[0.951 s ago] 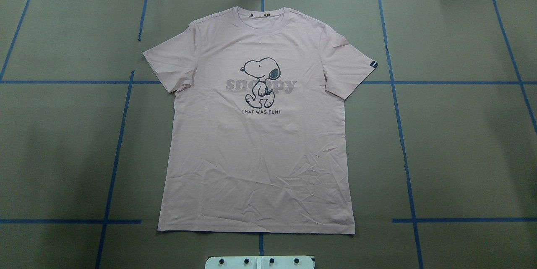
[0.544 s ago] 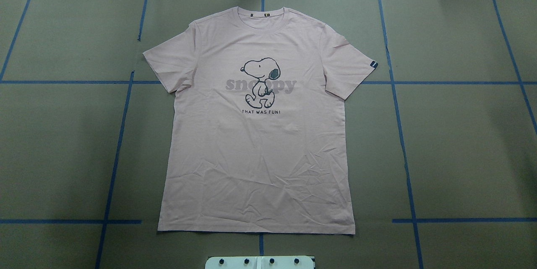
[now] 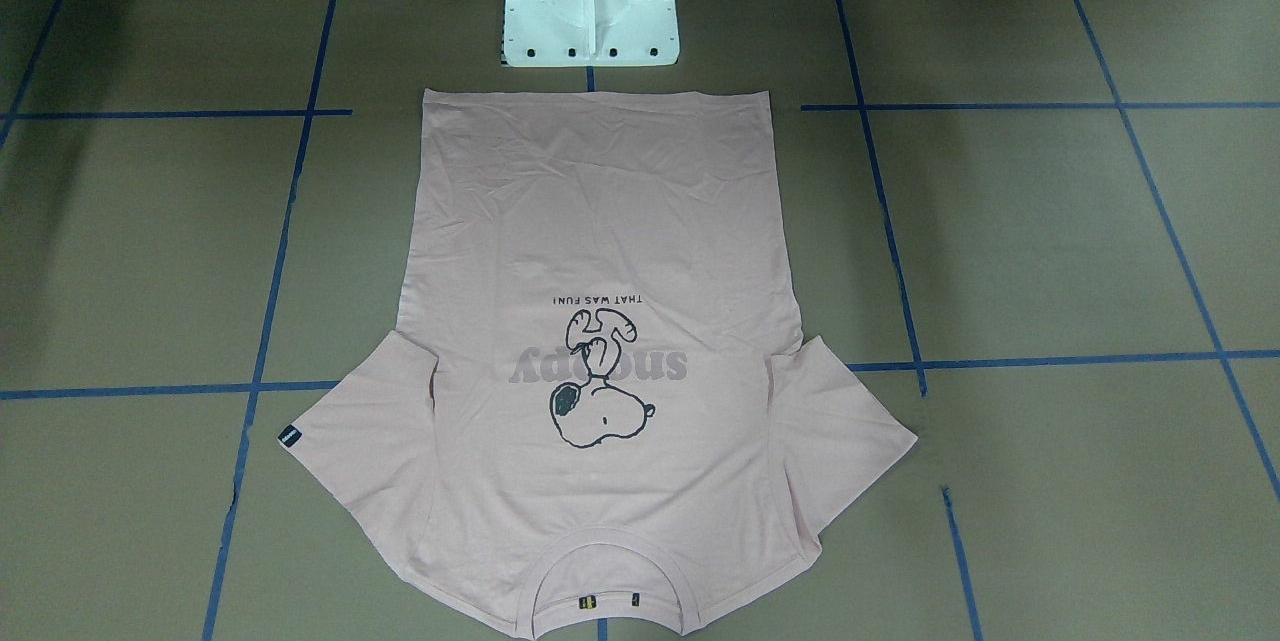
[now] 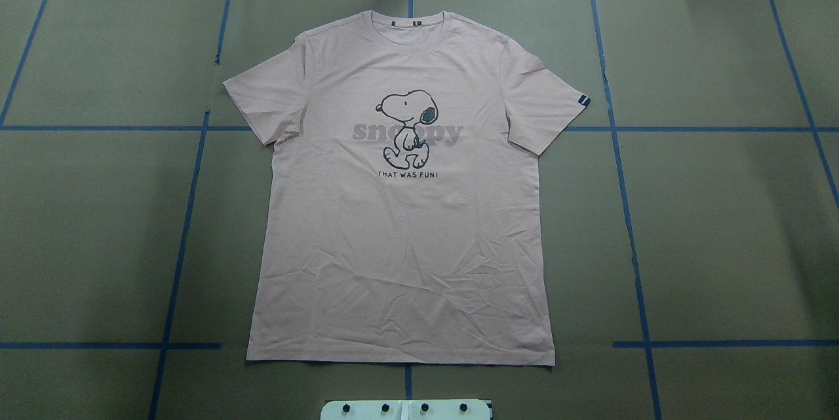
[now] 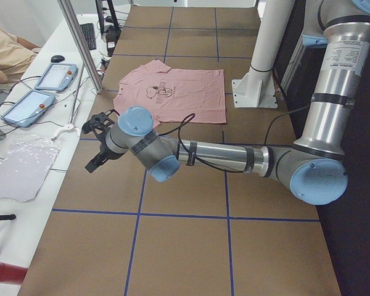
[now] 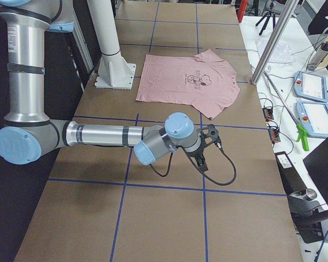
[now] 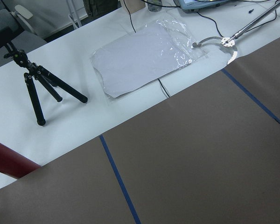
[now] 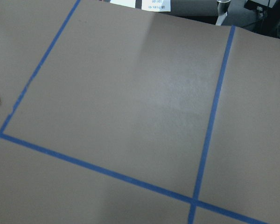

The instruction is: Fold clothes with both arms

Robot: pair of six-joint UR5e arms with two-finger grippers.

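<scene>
T-shirt (image 4: 400, 210), pale pink, short-sleeved: laid flat and face up at table centre, both sleeves spread, neckline (image 4: 406, 30) at the far edge, hem just short of the white pedestal (image 3: 590, 11) at the near edge; lightly creased across the lower half. Dog print (image 4: 406, 128) in dark outline over grey lettering on the chest; small black tag (image 4: 585, 101) at the right sleeve's end. Untouched by either arm. Left arm (image 5: 222, 157) stretched low over bare table (image 4: 721, 223) well left of the shirt, left gripper (image 5: 97, 145) empty and clear of the cloth; fingers spread or pressed together, not to be told from the side view. Right arm (image 6: 104, 135) likewise stretched low well to the right, right gripper (image 6: 209, 153) empty, finger state likewise not to be told. Brown table cover crossed by blue tape lines (image 4: 629, 223). Beyond the table's far edge on the left: black tripod (image 7: 35, 88), clear plastic bag (image 7: 144, 60), two tablets (image 5: 55, 75).
</scene>
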